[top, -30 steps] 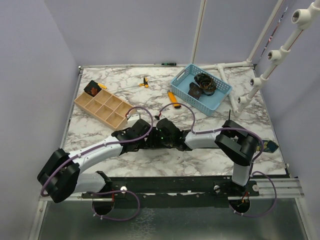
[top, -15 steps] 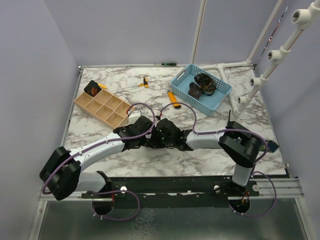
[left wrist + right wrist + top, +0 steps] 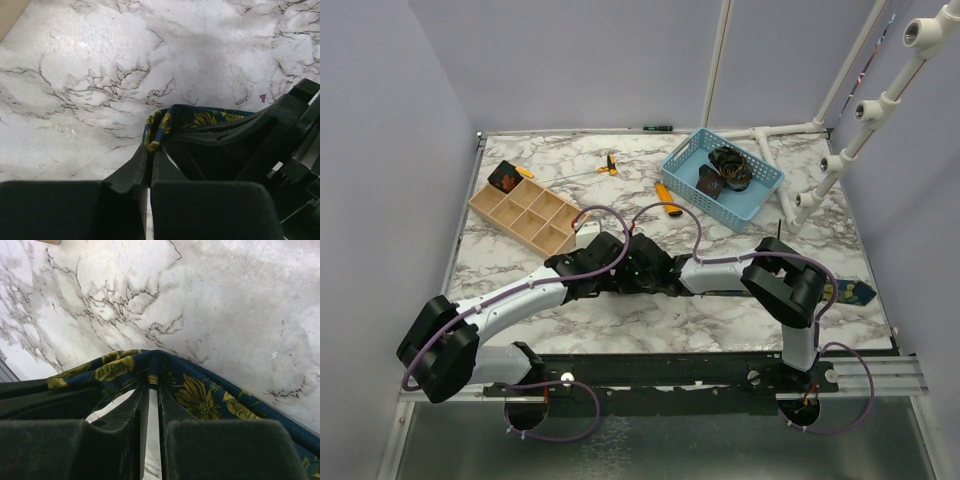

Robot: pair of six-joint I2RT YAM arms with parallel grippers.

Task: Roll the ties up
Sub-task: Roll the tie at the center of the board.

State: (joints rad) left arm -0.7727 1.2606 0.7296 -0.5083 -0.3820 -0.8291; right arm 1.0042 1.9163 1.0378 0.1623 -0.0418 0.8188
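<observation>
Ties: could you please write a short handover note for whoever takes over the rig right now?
Left gripper: shut on the navy tie, pinching a small fold at mid-table.
Right gripper: shut on the same tie, right beside the left one.
Tie tail: lies flat, far right.
Done: one dark coil sits in the basket.
Left: the navy tie is barely started. Roll it up, then probably put it in the basket too.

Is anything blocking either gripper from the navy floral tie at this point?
Nothing visible. The left gripper is shut on a folded end of the navy tie, and the right gripper pinches a fold of it right alongside. Bare marble table lies around them; the only close neighbour is the other gripper.
</observation>
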